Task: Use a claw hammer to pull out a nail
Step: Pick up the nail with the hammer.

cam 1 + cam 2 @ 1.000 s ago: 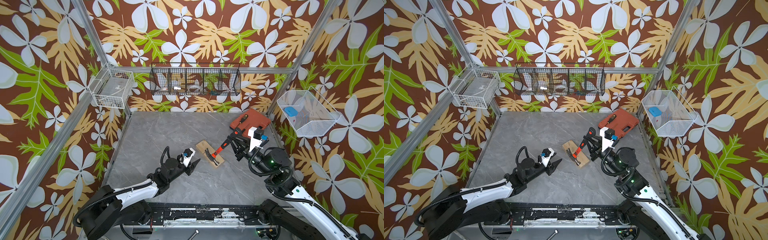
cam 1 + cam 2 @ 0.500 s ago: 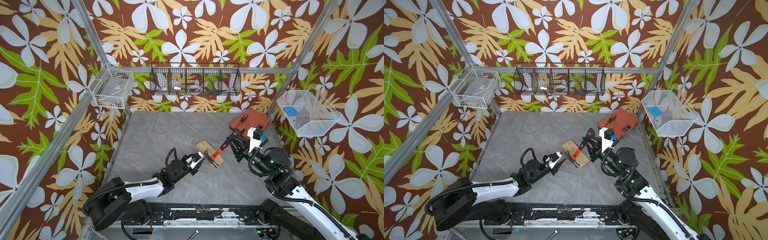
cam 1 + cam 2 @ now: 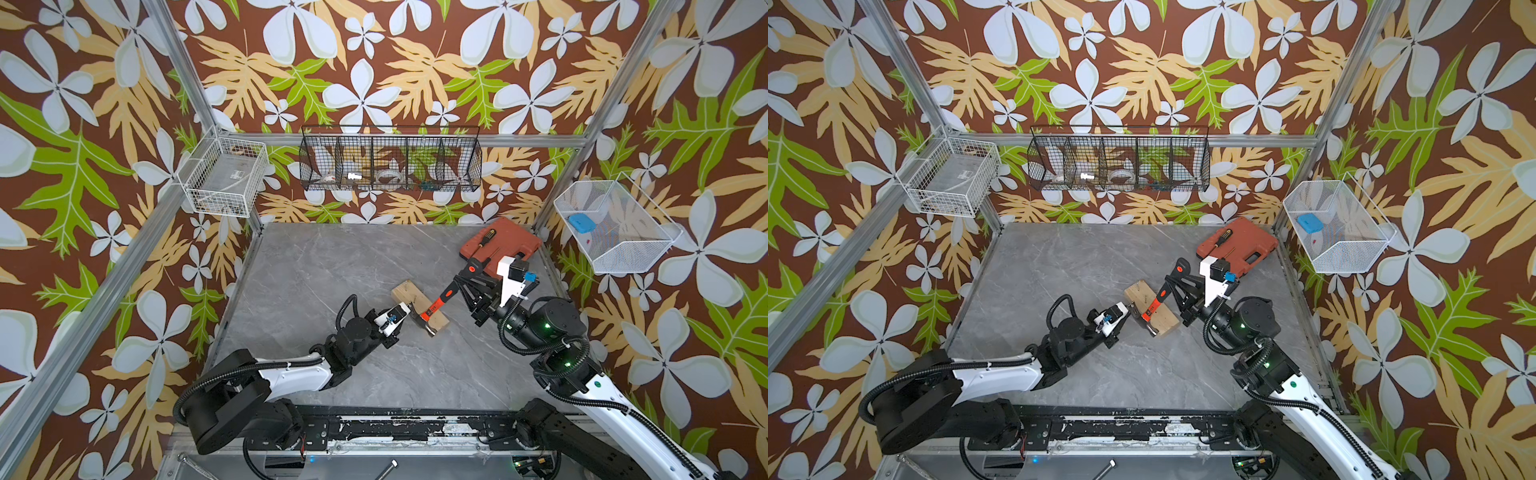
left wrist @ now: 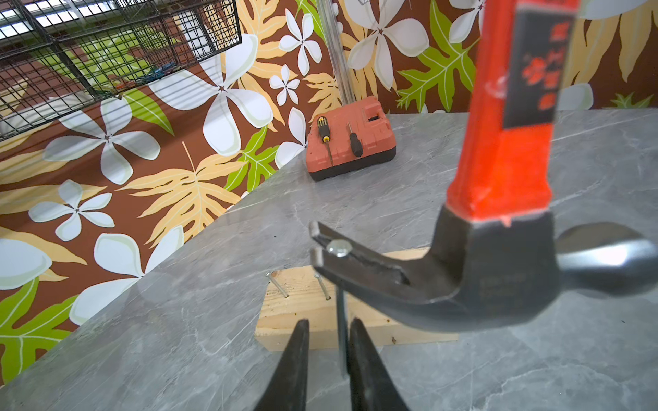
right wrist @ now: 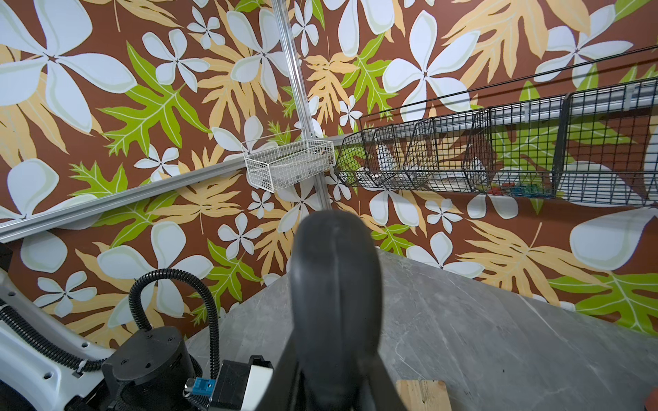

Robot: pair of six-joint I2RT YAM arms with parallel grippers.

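Note:
My right gripper (image 3: 467, 286) (image 5: 334, 384) is shut on the black handle end of the claw hammer (image 3: 434, 305) (image 3: 1152, 307). The hammer's steel head (image 4: 498, 277) hangs just above the near end of the wooden block (image 3: 405, 291) (image 4: 295, 313). The nail (image 4: 339, 248) sits with its head caught in the forked claw, and its shaft hangs down free of the wood. My left gripper (image 3: 402, 316) (image 4: 329, 352) reaches in from the left. Its jaws stand narrowly apart around the nail's shaft, which lies against one finger (image 4: 363, 356).
Two more nails (image 4: 322, 286) stick out of the block. A red tool case (image 3: 500, 245) with screwdrivers lies at the back right. A black wire basket (image 3: 390, 164) hangs on the back wall, a white one (image 3: 224, 183) on the left, a mesh one (image 3: 615, 226) on the right.
My left arm has moved right, up to the hammer head, and its jaws have narrowed around the nail. The right arm and the hammer have barely moved.

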